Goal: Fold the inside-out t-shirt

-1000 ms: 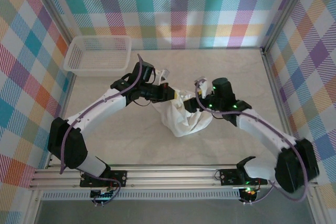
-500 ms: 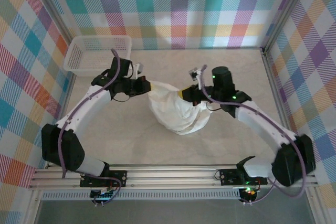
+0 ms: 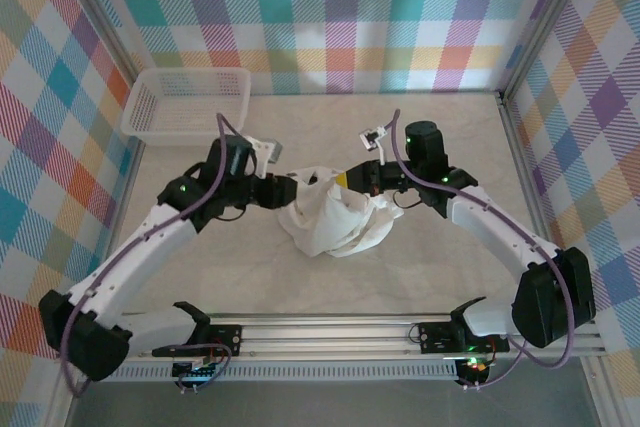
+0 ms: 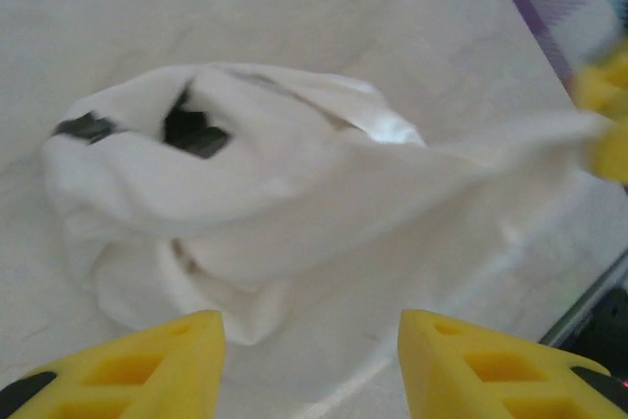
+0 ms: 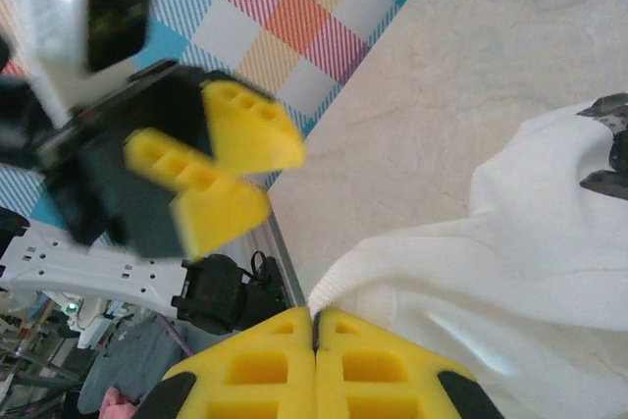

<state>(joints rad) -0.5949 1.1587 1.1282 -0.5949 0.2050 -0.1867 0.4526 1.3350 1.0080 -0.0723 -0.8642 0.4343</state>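
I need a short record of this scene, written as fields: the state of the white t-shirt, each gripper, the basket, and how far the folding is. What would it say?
garment: white thin-fabric t-shirt with a dark print, bunched in a heap mid-table, not flat
left gripper: open, fingers apart, facing the heap, holding nothing
right gripper: shut on an edge of the t-shirt, fabric drawn out from the heap
basket: white plastic mesh basket, far-left corner, apart from the t-shirt
surface: pale marbled tabletop
progress: no fold made yet
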